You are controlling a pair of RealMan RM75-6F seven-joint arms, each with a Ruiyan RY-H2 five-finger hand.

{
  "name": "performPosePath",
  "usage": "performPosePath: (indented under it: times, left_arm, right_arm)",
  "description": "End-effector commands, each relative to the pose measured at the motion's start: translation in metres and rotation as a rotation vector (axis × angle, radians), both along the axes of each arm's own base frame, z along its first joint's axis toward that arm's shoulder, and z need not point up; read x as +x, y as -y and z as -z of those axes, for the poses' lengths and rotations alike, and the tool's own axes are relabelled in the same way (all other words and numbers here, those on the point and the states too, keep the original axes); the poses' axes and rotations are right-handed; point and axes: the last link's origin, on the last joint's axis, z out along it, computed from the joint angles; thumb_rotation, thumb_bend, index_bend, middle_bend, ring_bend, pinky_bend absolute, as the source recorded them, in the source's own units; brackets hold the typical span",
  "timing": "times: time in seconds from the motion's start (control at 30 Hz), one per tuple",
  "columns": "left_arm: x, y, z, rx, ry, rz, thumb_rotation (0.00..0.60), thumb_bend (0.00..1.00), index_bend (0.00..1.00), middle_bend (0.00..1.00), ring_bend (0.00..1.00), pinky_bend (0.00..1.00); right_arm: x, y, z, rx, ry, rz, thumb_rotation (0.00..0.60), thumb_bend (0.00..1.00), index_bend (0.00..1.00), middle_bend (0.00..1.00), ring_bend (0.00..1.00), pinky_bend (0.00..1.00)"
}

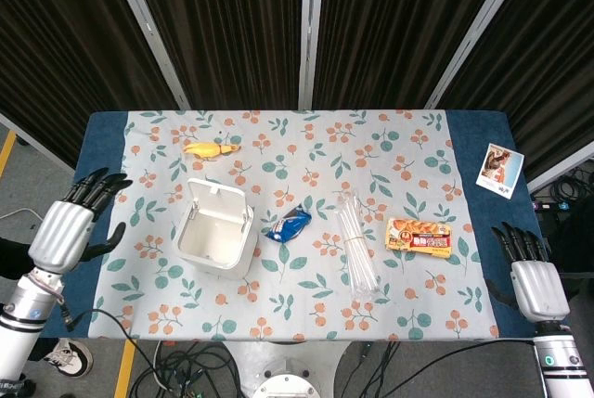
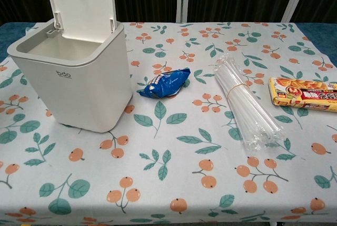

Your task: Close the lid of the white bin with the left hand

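The white bin (image 1: 215, 239) (image 2: 73, 78) stands on the left half of the table, its lid (image 1: 221, 201) (image 2: 80, 0) swung up at the back and the inside bare. My left hand (image 1: 69, 226) hovers over the table's left edge, well left of the bin, fingers apart and holding nothing. At the table's front right corner my right hand (image 1: 534, 277) hangs, fingers straight and empty. The chest view shows neither hand.
A blue snack packet (image 1: 289, 224) (image 2: 165, 83) lies just right of the bin. Further right lie a bundle of clear straws (image 1: 355, 246) (image 2: 245, 102) and an orange box (image 1: 419, 237) (image 2: 304, 94). A yellow toy (image 1: 210, 149) sits behind the bin, a photo card (image 1: 499, 170) far right.
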Motion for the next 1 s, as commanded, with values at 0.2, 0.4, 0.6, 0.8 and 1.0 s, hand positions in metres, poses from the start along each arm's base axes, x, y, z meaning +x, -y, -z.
performPosePath:
  times: [0.2, 0.4, 0.6, 0.8, 1.0]
  left_arm:
    - [0.063, -0.025, 0.009, -0.114, -0.041, 0.161, 0.593, 0.48, 0.15, 0.13, 0.05, 0.17]
    - [0.082, -0.032, 0.027, -0.19, -0.084, 0.206, 0.596, 0.48, 0.15, 0.13, 0.05, 0.17]
    - [0.091, -0.04, 0.036, -0.216, -0.118, 0.218, 0.598, 0.49, 0.15, 0.13, 0.05, 0.17]
    - [0.095, -0.047, 0.041, -0.235, -0.165, 0.206, 0.596, 0.51, 0.15, 0.13, 0.05, 0.17]
    - [0.095, -0.051, 0.045, -0.246, -0.193, 0.186, 0.597, 0.51, 0.15, 0.15, 0.05, 0.16]
  right_arm:
    - [-0.004, 0.0, 0.0, -0.002, 0.004, 0.008, 0.6, 0.19, 0.0, 0.0, 0.0, 0.0]
    - [-0.007, 0.0, 0.0, -0.001, 0.007, 0.017, 0.6, 0.19, 0.0, 0.0, 0.0, 0.0]
    - [-0.009, -0.001, -0.001, -0.003, 0.009, 0.02, 0.6, 0.19, 0.0, 0.0, 0.0, 0.0]
    - [-0.012, -0.001, 0.0, -0.001, 0.011, 0.026, 0.6, 0.19, 0.0, 0.0, 0.0, 0.0]
    - [-0.013, -0.001, 0.002, 0.002, 0.013, 0.027, 0.6, 0.19, 0.0, 0.0, 0.0, 0.0]
